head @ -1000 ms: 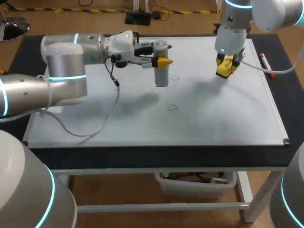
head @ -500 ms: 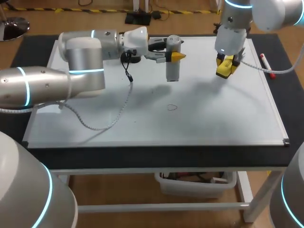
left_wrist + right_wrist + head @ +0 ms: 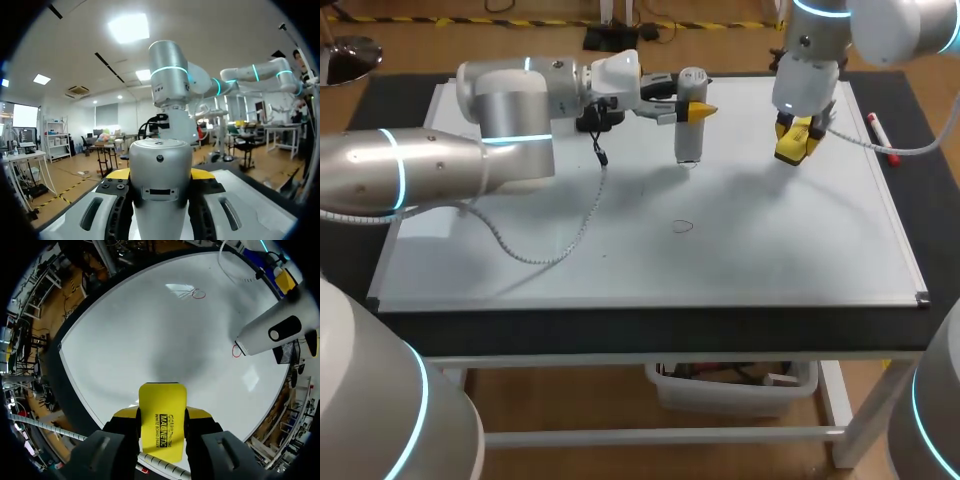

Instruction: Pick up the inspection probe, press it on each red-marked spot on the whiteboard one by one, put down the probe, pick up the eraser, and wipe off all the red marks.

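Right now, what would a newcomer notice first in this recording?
The left gripper holds a silvery probe upright near the far edge of the whiteboard, its lower end down at a red mark. The right gripper hangs above the board's far right with the yellow eraser clamped between its fingers. A second red mark sits alone near the board's middle.

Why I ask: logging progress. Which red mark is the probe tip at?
The farther red mark, right at the probe's tip; the nearer red mark sits alone mid-board.
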`<state>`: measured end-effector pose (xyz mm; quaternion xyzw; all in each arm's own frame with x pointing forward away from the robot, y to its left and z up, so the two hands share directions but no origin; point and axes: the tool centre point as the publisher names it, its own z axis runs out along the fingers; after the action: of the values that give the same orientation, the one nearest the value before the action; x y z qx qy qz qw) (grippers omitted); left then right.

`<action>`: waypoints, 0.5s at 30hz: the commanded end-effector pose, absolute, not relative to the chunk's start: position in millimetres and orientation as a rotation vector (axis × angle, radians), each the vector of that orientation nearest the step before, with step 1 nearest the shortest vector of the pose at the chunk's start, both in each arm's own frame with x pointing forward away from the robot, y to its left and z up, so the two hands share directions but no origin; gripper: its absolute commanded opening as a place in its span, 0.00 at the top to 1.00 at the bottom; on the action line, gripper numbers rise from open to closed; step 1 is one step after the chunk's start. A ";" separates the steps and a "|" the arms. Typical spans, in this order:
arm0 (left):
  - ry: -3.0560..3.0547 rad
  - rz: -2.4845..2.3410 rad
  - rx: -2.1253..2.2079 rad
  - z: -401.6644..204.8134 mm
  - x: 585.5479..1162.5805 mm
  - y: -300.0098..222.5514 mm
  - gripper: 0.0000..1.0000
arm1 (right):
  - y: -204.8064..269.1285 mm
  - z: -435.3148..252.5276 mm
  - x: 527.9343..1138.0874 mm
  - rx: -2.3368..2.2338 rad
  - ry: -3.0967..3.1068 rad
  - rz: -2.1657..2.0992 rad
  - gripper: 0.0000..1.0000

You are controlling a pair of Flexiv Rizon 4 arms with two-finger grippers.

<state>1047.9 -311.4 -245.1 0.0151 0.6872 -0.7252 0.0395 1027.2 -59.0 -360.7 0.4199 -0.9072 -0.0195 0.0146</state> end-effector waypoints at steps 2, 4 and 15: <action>2.098 -2.247 0.068 -252.6 1060.0 -317.5 1.00 | -59.7 -359.9 1028.4 1.308 -2.820 -0.058 1.00; 2.096 -2.254 0.064 -255.5 1061.8 -318.5 1.00 | -59.7 -359.9 1028.4 1.308 -2.820 -0.058 1.00; 2.102 -2.266 0.063 -265.0 1071.3 -322.1 1.00 | -59.7 -359.9 1028.4 1.308 -2.820 -0.058 1.00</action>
<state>1064.0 -318.8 -261.1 0.0162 0.6833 -0.7293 0.0301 1027.2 -59.0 -360.7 0.4199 -0.9073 -0.0195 0.0146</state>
